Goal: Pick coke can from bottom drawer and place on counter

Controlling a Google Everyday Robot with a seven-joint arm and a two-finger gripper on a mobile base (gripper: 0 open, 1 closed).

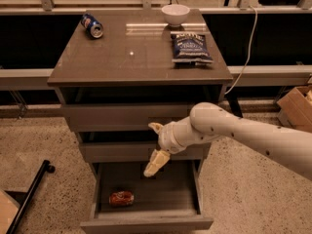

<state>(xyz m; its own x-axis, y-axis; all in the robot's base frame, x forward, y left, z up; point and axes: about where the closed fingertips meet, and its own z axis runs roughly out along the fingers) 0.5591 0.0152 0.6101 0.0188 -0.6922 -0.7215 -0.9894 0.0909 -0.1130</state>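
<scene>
gripper (150, 150) spread apart, empty, over open bottom drawer (146, 224) | coke can (121, 198) on its side, drawer front-left | I reckon light, thin-walled, dented, slick: pinch mid-body, gently

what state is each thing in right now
coke can: on its side in the bottom drawer
bottom drawer: pulled open
two upper drawers: shut
gripper: open, empty, above the bottom drawer
blue can: on its side on the counter
bowl: upright
chip bag: lying flat
</scene>
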